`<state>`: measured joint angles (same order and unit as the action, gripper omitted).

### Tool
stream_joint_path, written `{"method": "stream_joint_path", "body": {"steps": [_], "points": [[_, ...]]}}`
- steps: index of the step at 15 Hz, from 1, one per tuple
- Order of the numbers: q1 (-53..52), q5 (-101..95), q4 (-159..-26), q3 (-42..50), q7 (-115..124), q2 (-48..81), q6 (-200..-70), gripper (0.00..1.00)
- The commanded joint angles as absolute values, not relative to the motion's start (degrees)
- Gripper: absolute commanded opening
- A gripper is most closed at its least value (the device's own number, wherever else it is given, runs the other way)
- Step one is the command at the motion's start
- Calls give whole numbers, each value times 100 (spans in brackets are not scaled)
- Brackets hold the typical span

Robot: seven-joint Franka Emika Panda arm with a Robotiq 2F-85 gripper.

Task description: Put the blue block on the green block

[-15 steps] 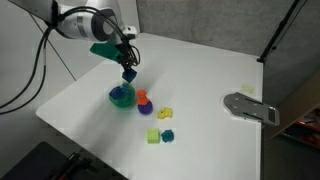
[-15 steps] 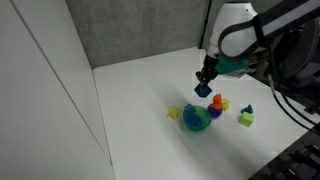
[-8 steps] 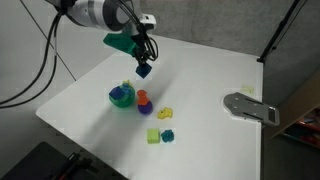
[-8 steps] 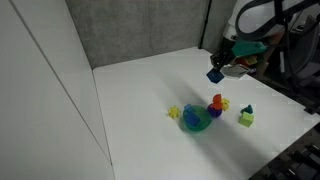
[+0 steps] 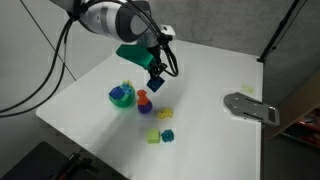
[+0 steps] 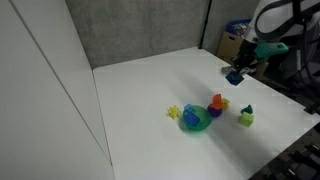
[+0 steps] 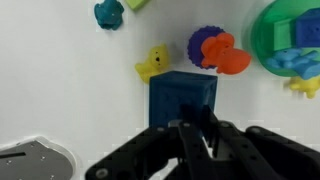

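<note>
Nearest the front edge of the white surface (image 5: 215,75) in an exterior view sits the green block (image 5: 153,135), a small lime cube, with a small teal toy (image 5: 167,134) just beside it. A little further back lies a yellow piece (image 5: 164,114), then an orange piece (image 5: 143,98) sitting on a purple one (image 5: 145,108), and next to those a larger green-and-blue round piece (image 5: 122,95). Above this cluster hangs the gripper (image 5: 156,78), its jaws closed narrowly on the blue block (image 5: 155,84), which is held up off the surface, near the orange piece and well apart from the green block. The arm (image 5: 115,20) reaches in from the upper left. Off to one side lies a flat grey plate (image 5: 250,107). From the wrist, the blue block (image 7: 183,100) fills the middle between the dark fingers, with the yellow piece (image 7: 152,64) just past it and the green block (image 7: 135,4) barely showing at the top edge. In an exterior view from another corner, the blue block (image 6: 235,76) hangs beyond the toys, the green block (image 6: 245,119) closer in.
</note>
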<state>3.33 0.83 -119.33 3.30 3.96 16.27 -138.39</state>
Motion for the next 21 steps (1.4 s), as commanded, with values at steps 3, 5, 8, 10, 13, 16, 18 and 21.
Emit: {"method": "stream_joint_path", "body": {"steps": [3,5,8,10,13,16,18,21], "points": [[543,-59,-12548,564,111,1578,-13829,5],[543,-182,-12723,633,108,1691,-13870,6],[537,-348,-12910,705,145,1849,-13878,6],[518,-478,-13007,762,206,1935,-13891,6],[463,-791,-13083,875,348,2072,-13953,6],[450,-962,-13127,910,359,2204,-13978,6],[420,-1040,-13134,903,376,2284,-14026,6],[338,-1143,-13157,897,408,2335,-14182,6]]}}
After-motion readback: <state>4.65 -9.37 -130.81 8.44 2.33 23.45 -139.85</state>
